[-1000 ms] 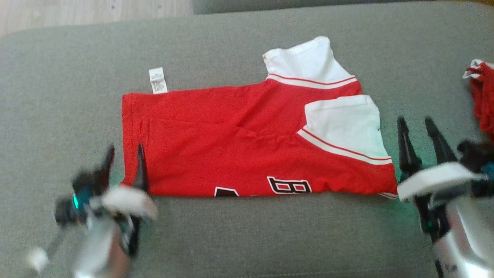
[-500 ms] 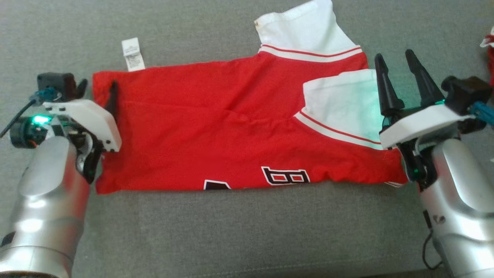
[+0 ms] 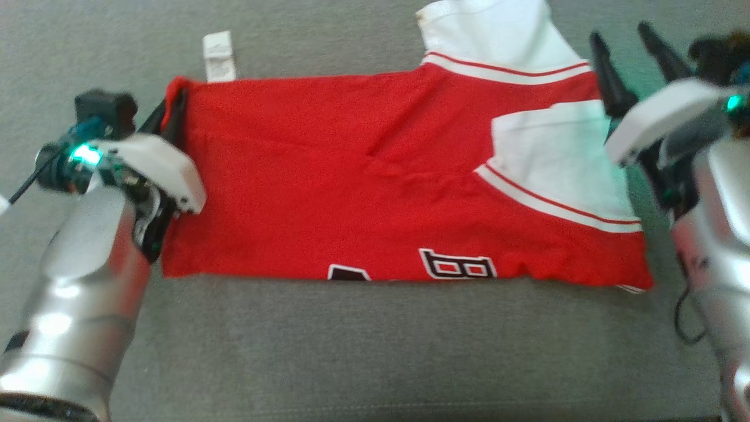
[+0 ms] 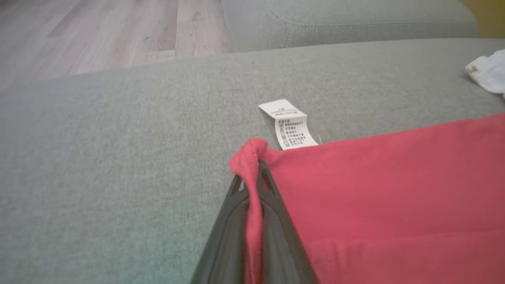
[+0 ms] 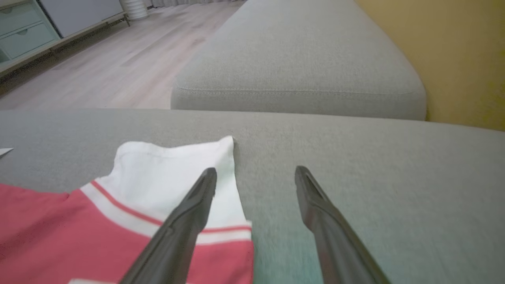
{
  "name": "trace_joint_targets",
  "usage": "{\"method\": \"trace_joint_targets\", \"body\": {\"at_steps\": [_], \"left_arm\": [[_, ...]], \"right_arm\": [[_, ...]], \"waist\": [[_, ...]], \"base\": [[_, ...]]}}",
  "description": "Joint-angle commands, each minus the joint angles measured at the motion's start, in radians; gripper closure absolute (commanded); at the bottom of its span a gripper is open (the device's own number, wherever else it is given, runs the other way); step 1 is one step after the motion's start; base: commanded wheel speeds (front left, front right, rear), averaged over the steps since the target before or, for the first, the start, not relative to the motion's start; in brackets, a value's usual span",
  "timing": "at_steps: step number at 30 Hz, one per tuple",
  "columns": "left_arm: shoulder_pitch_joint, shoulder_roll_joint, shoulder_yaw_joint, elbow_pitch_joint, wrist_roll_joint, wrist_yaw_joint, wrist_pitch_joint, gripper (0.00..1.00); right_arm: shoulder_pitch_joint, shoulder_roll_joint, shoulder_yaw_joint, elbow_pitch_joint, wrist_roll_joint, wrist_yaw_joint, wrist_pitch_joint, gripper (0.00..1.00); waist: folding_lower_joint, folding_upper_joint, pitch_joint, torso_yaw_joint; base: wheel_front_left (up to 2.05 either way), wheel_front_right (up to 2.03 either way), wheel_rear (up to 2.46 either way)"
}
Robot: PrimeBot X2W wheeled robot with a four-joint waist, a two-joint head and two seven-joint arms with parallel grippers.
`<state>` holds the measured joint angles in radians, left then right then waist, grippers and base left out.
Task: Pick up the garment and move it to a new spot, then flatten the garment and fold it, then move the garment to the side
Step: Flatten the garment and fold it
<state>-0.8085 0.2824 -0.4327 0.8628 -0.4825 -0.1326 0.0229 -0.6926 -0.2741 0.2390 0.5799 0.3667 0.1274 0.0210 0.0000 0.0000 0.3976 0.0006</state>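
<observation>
The red and white cloth sports shirt [image 3: 375, 193] lies flat, folded in half, in the middle of the wide grey fabric sofa cushion [image 3: 375, 351]. The left gripper [image 3: 176, 105] has its two dark fingers pressed together on the far left corner of the red cloth, and a little bump of cloth pokes up between them. The right gripper [image 3: 621, 35] has its fingers spread wide and holds nothing. One finger is over the white sleeve and the other is over bare cushion. I think it should go down and pinch the sleeve edge, both layers, before anything is lifted. Then both arms should rise together, so the shirt does not bunch up. The small white tag [image 3: 218, 55] has print too tiny to read. Black and white marks [image 3: 460, 265] at the near edge look like an 8.
</observation>
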Motion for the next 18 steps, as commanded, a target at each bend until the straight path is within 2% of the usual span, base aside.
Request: {"method": "trace_joint_targets", "body": {"at_steps": [1,9,18], "left_arm": [[-0.072,0.043,0.010,-0.036,-0.009,0.002,-0.021,1.00],[-0.156,-0.040,-0.101,-0.044,-0.041,0.002,-0.090,1.00],[-0.206,-0.090,-0.196,0.005,-0.097,0.002,-0.147,1.00]], "right_arm": [[-0.058,-0.017,0.016,-0.011,-0.008,0.003,0.025,0.00],[-0.284,-0.042,0.018,0.154,0.014,0.003,0.191,0.00],[-0.391,-0.044,0.011,0.320,-0.031,0.003,0.263,0.00]], "waist": [[0.0000,0.0000,0.021,0.038],[0.0000,0.0000,0.087,0.164],[0.0000,0.0000,0.122,0.214]], "base": [[0.00,0.00,0.00],[0.00,0.00,0.00],[0.00,0.00,0.00]]}}
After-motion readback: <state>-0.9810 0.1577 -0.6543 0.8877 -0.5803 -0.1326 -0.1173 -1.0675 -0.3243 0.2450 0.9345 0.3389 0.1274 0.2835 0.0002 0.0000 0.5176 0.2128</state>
